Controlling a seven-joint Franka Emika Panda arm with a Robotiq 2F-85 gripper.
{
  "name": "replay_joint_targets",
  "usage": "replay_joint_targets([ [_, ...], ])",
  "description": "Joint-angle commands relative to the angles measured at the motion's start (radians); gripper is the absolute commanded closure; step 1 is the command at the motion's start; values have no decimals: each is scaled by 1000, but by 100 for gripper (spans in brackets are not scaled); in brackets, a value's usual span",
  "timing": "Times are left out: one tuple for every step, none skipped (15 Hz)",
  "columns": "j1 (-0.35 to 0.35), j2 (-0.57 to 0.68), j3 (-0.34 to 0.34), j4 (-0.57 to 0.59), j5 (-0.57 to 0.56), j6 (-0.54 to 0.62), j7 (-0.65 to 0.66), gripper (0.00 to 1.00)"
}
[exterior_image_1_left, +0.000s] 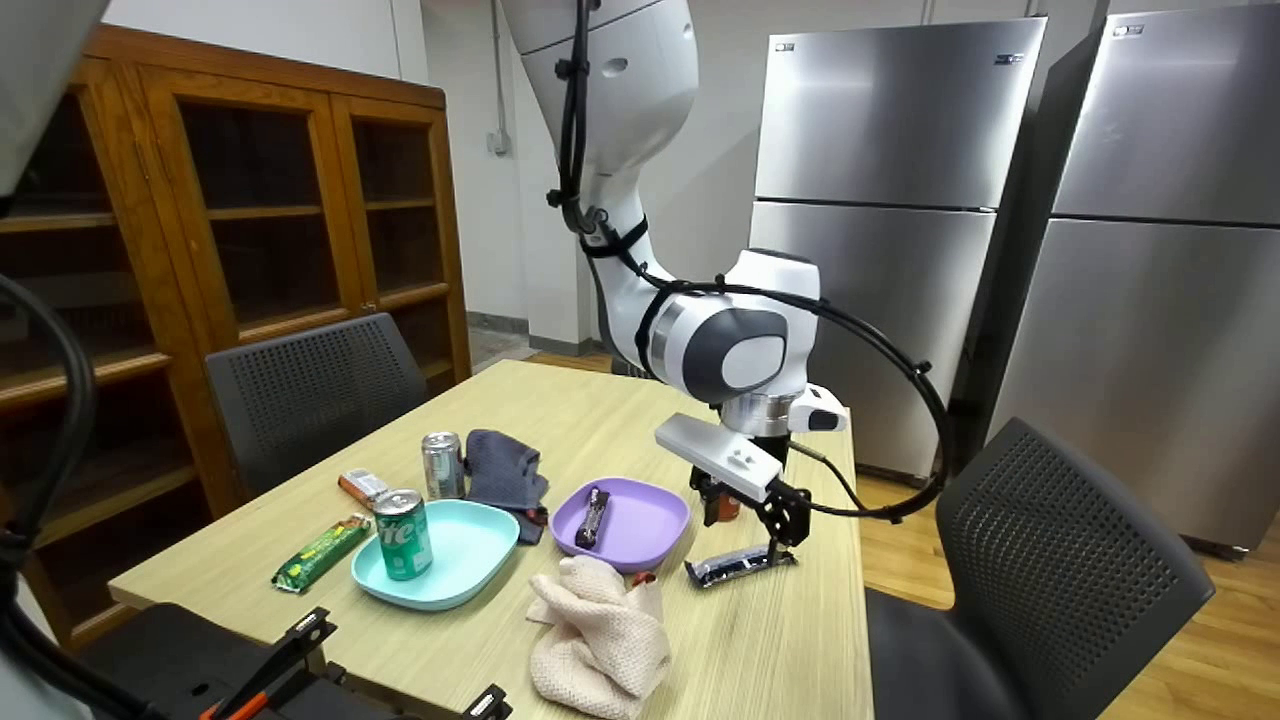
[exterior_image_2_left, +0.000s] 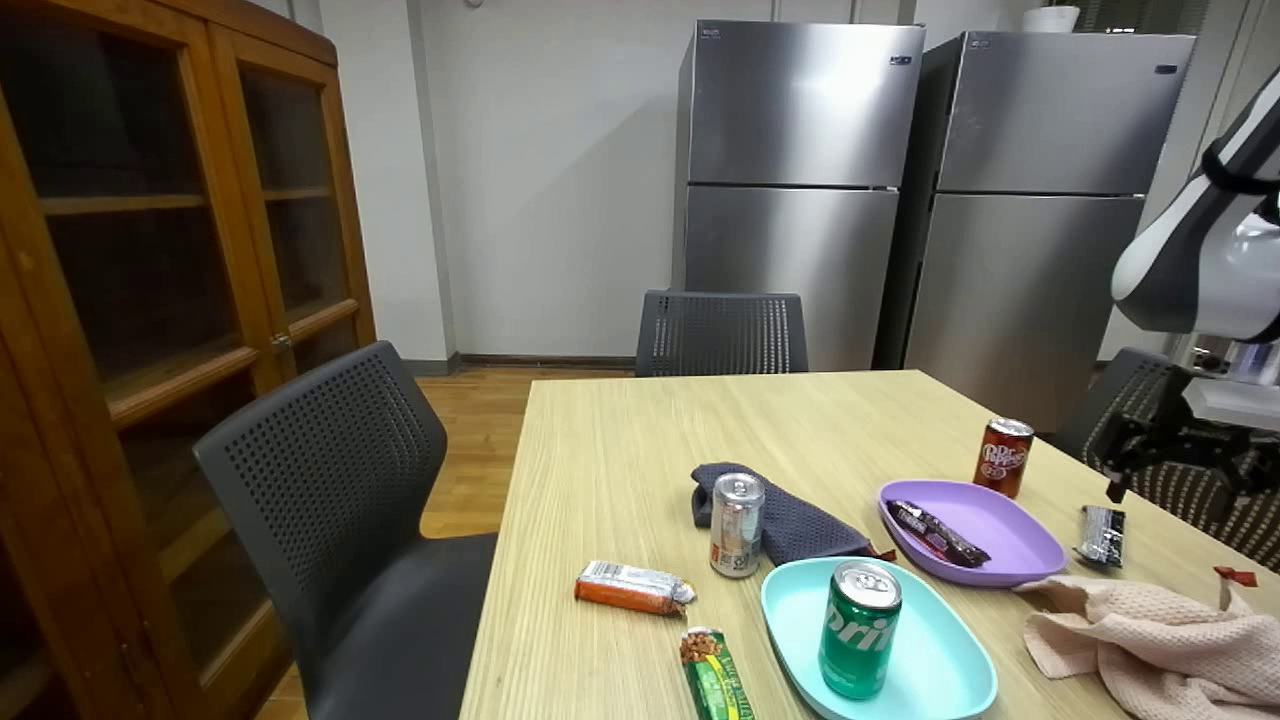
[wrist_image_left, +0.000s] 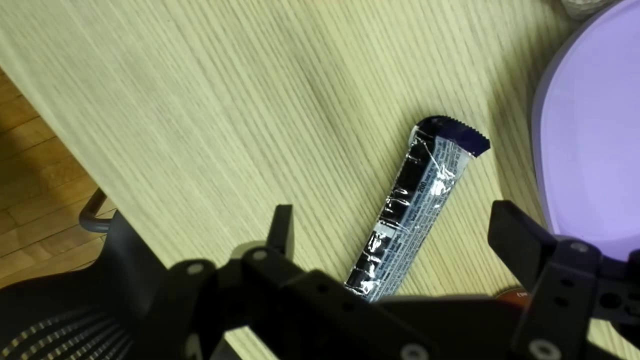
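My gripper (wrist_image_left: 392, 221) stands spread, holding nothing, above the glossy-wrapped snack bar (wrist_image_left: 412, 207), which lies on the table (wrist_image_left: 225, 145) near the purple plate (wrist_image_left: 595, 140). I judge it light, fairly firm, slick-surfaced; best gripped crosswise at mid-length.

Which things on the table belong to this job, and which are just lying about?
Likely in play:
black-silver bar, under the open jaws

Apparently lying about:
purple plate, dark bar on it
teal plate
Sprite can
Dr Pepper can
silver can
gray cloth
pink cloth
green bar
orange bar
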Motion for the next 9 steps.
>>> replay_joint_targets([
  [2, -1, -1, 0, 0, -1, 1, 0],
  [2, -1, -1, 0, 0, -1, 1, 0],
  [2, -1, -1, 0, 0, -1, 1, 0],
  [2, -1, -1, 0, 0, -1, 1, 0],
  [1, 11, 2, 12, 3, -10, 2, 0],
  [-5, 22, 10, 25, 13, -19, 1, 0],
  [-9, 31, 15, 30, 23, -8, 5, 0],
  [-11, 44, 18, 44, 30, -14, 10, 0],
  [-15, 56, 23, 55, 38, -18, 10, 0],
])
